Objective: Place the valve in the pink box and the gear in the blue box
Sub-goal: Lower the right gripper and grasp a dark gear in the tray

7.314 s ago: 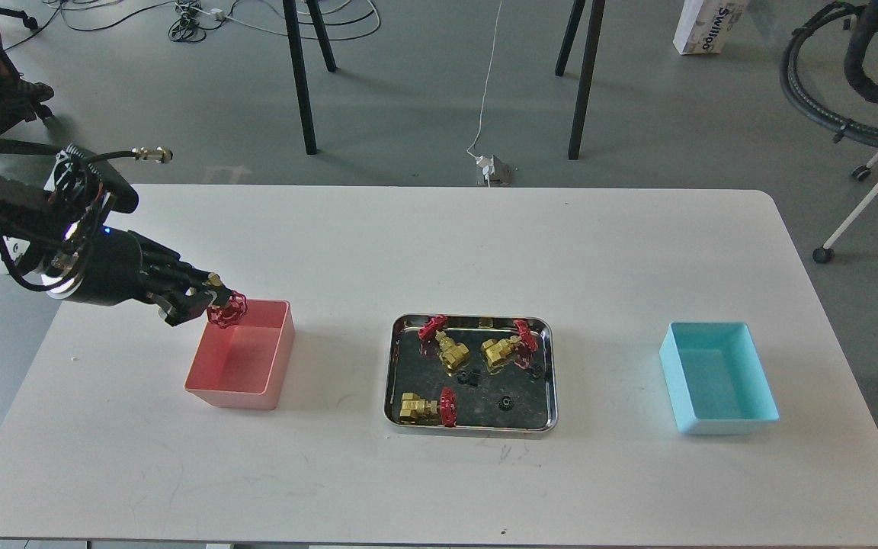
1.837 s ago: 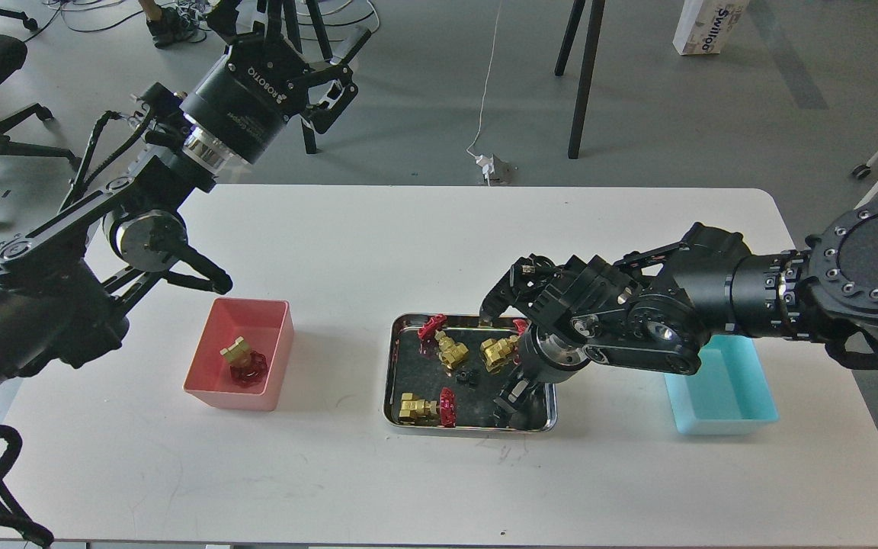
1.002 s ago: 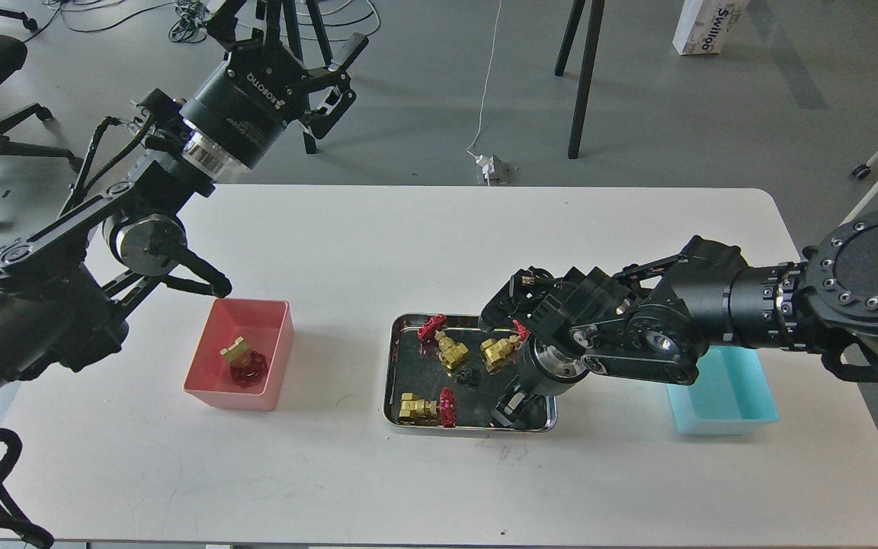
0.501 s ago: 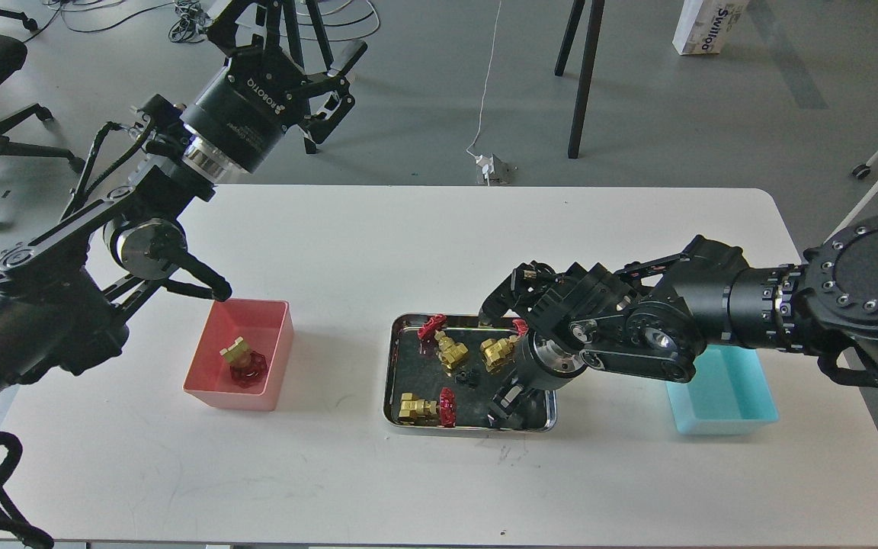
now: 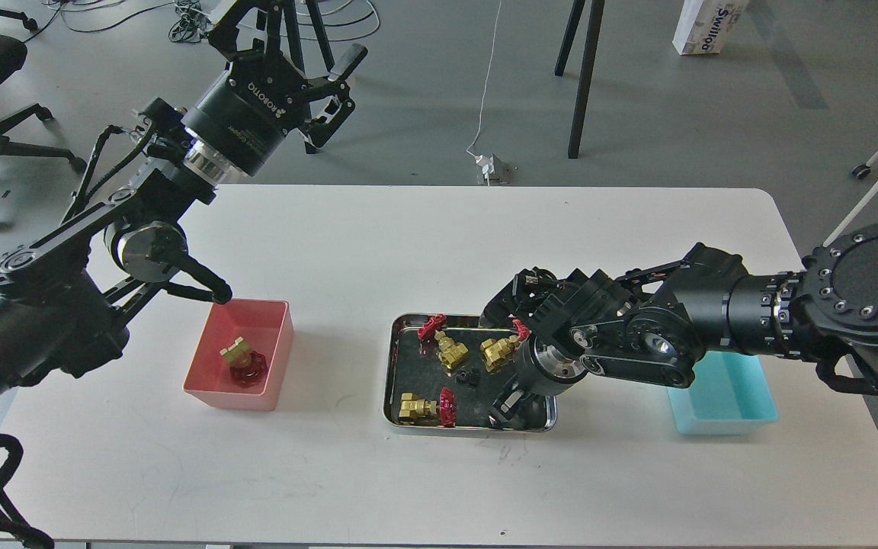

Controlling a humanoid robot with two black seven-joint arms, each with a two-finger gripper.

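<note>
Fingers of my right gripper (image 5: 506,406) point down into the near right corner of the steel tray (image 5: 392,381), low over its dark floor where a gear would lie. They are small and black against black, so I cannot tell whether they are apart or closed, and I cannot make out the gear beneath them. My judgement is that they sit this low because the gear is tiny and flat.

Another gear (image 5: 471,377), a toothed black wheel, lies mid-tray between brass valves with red scalloped handwheels.

My left gripper (image 5: 293,47) is raised well above the table's far left edge, fingers spread and holding nothing, clear of the work. One valve (image 5: 243,361), hexagonal brass with its red wheel, lies inside the pink box (image 5: 277,358), a smooth tapered plastic bin. The blue box (image 5: 744,396), its cyan twin, sits partly hidden behind my right arm.
</note>
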